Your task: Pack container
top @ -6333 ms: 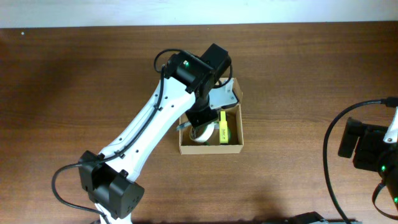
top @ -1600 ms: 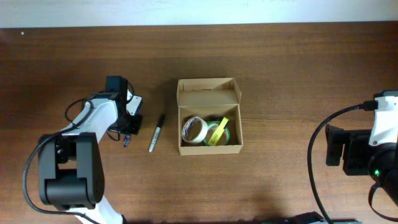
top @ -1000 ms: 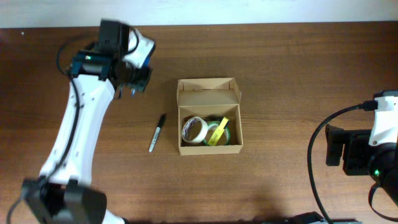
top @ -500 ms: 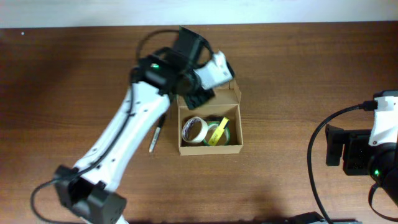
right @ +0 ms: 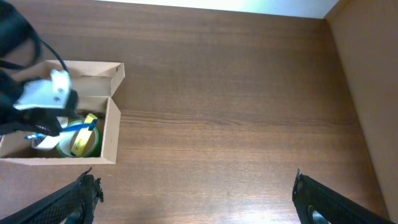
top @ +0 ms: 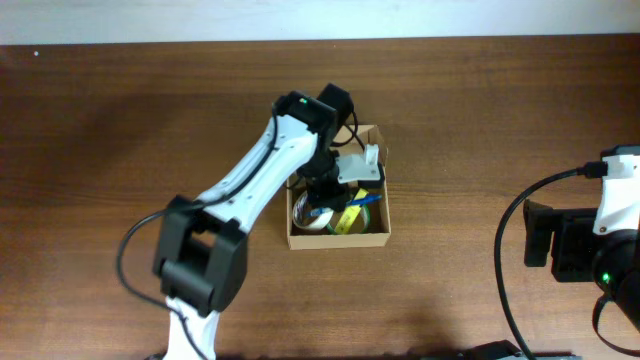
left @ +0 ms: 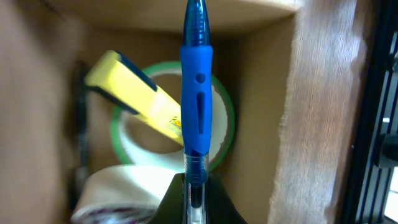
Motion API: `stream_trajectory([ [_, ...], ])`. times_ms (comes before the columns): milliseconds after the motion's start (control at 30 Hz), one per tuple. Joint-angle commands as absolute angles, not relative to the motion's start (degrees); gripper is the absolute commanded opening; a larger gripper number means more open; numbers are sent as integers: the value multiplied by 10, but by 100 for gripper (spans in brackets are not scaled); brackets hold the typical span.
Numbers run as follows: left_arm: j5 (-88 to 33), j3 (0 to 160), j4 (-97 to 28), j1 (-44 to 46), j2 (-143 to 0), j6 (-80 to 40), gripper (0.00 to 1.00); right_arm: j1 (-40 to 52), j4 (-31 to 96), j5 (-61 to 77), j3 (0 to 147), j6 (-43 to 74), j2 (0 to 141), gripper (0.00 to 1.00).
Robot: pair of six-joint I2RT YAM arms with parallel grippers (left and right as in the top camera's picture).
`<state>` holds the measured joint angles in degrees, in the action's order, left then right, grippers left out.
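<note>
The container (top: 340,240) is an open tan cardboard box at mid-table, its flap lid standing at the back. Inside lie a white tape roll (left: 124,190), a green tape roll (left: 222,127) and a yellow highlighter (left: 140,99). My left gripper (top: 325,198) is over the box's inside, shut on a blue pen (left: 197,106). The pen points out over the tape rolls, and its blue tip shows in the overhead view (top: 322,212). My right gripper (right: 196,199) is wide open and empty, above bare table to the right of the box (right: 113,140).
The right arm (top: 590,245) rests at the table's right edge, far from the box. My left arm (top: 255,170) crosses the table to the left of the box and hides what lies under it. Bare wood surrounds the box.
My left arm swung from the far left of the table to over the box, carrying the blue pen, and now holds it down inside. The right arm has moved only slightly.
</note>
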<state>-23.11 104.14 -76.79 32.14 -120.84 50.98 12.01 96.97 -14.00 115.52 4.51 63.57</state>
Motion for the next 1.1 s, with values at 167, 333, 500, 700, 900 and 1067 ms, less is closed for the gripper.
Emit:
stream_trajectory([
  [167, -249, 1038, -781, 323, -1283, 550, 2, 124, 973, -141, 1154, 47, 634, 99],
  [333, -249, 1038, -780, 322, -1286, 552, 13, 124, 973, -141, 1154, 47, 636, 99],
  [500, -249, 1048, -793, 322, -1286, 548, 37, 124, 973, -141, 1154, 47, 644, 99],
  [700, -249, 1169, -868, 322, -1275, 540, 45, 124, 973, -139, 1154, 47, 656, 99],
  [900, -223, 1349, -921, 321, -1239, 479, 41, 124, 973, -137, 1154, 47, 661, 99],
  [1067, -146, 1437, -917, 303, -1224, 350, 11, 124, 973, -137, 1154, 47, 661, 99],
])
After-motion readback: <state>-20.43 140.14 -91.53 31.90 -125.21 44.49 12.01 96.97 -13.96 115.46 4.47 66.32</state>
